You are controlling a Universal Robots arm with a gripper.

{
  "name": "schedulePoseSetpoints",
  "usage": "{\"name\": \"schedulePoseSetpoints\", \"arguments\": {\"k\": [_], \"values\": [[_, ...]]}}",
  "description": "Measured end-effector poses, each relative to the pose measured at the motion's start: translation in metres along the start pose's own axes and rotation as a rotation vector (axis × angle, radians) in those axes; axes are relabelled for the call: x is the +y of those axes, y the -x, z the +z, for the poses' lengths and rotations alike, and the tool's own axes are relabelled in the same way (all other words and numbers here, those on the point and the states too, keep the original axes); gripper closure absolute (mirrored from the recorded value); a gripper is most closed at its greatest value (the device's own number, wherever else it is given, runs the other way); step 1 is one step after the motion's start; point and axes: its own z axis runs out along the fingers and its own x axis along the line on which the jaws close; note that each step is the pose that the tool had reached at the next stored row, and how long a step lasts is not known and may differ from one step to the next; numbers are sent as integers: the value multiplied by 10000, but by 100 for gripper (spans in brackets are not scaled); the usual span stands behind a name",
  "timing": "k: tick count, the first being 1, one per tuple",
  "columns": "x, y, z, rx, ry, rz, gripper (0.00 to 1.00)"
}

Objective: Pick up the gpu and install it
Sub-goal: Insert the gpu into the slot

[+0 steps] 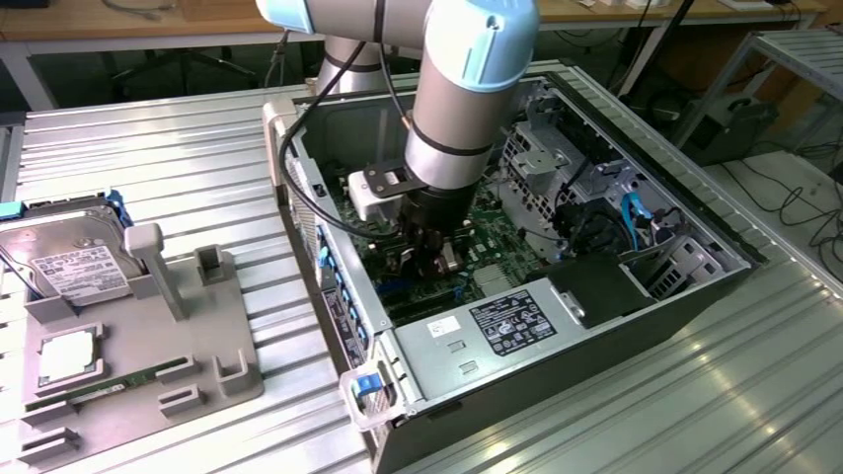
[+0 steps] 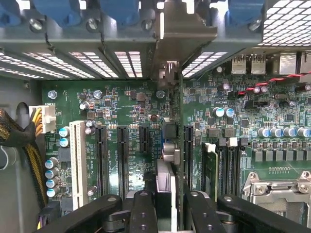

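- A robot arm [image 1: 455, 109] reaches down into an open desktop computer case [image 1: 527, 326] lying on its side on a ribbed metal table [image 1: 172, 148].
- Its gripper [image 1: 435, 259] is deep inside the case, just above the green motherboard [image 1: 507, 242].
- In the wrist view the gripper [image 2: 165, 204] has its two black fingers [image 2: 143, 208] closed partway on the gpu [image 2: 167, 141], which is seen edge-on, standing upright between them.
- The gpu's metal bracket [image 2: 182, 36] lies against the case's rear slot wall, next to perforated slot covers [image 2: 82, 60] with blue clips [image 2: 121, 9].
- The card stands over the motherboard [image 2: 126, 97] among the black expansion slots [image 2: 122, 155], with a white slot [image 2: 77, 160] further off; whether it is fully seated cannot be told.
- To the exterior view's left, a grey holder tray [image 1: 145, 365] carries a silver hard drive [image 1: 73, 252] with a white label, a processor [image 1: 66, 357] and a narrow green memory stick [image 1: 113, 385].
- A labelled power supply [image 1: 507, 331] sits at the near end of the case.
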Motion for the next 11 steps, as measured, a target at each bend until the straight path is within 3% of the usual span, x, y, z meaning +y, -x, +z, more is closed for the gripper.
{"name": "schedulePoseSetpoints", "arguments": {"k": [7, 9, 11], "values": [[1, -18, -10, 8, 2, 36, 72], [1, -21, 77, 13, 4, 42, 72], [1, -21, 92, -3, 2, 42, 72]]}}
